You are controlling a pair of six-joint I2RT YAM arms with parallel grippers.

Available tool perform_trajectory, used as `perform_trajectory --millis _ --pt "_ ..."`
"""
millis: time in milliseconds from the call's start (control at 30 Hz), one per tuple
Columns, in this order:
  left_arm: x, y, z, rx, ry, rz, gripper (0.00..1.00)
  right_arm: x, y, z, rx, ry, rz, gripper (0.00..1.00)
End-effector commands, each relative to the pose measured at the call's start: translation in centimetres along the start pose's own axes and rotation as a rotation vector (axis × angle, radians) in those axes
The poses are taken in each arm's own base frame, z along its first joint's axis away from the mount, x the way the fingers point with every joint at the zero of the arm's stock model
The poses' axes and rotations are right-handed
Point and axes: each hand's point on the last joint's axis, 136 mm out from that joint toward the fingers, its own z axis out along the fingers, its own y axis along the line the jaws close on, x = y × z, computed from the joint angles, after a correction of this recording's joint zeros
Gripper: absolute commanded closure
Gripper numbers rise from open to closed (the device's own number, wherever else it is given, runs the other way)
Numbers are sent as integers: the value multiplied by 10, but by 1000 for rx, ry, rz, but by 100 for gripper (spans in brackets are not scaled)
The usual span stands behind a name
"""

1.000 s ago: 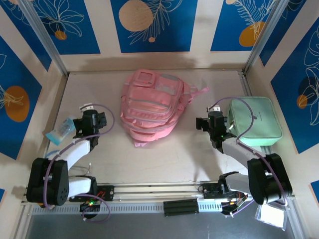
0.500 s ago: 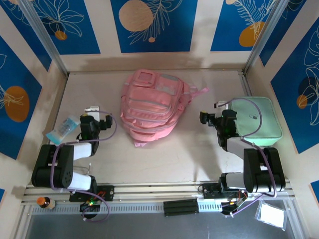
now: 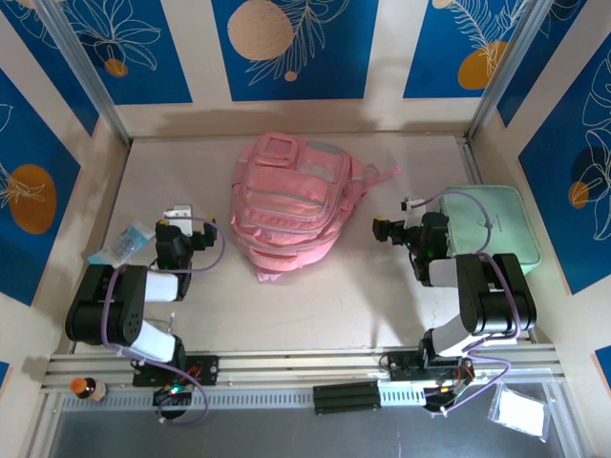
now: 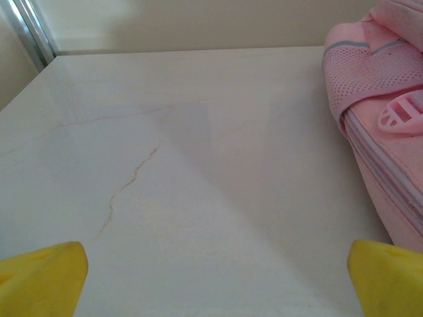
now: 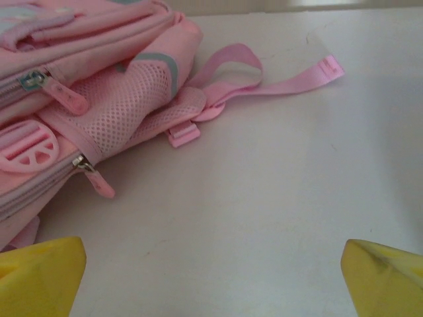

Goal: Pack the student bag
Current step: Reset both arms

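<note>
Pale tabletop [image 3: 382, 296], student bag [image 5: 125, 99] cropped (both wrist views), mint case [image 3: 516, 239] part-hidden

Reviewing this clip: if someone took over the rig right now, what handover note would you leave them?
Left gripper: open, empty, low over the table, just left of the bag.
Right gripper: open, empty, on the bag's other side.
Student bag: lying mid-table, front up; the zips in view look shut.
Mint-green case: at the right edge, beside the right arm. Small clear-and-blue item: at the left edge.
Done: nothing visibly packed.
Left: probably open the bag, load the items, close it.
</note>
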Motion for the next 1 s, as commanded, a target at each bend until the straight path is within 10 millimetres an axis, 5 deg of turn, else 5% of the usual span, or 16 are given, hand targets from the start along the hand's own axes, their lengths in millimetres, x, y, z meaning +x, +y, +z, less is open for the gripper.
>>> perform_trajectory --millis 0,967 --pt "-3 -7 4 38 -47 22 0 -14 -1 1 -28 -42 15 1" --pt "0 -2 13 -54 16 54 0 -14 -13 3 35 -28 46 1"
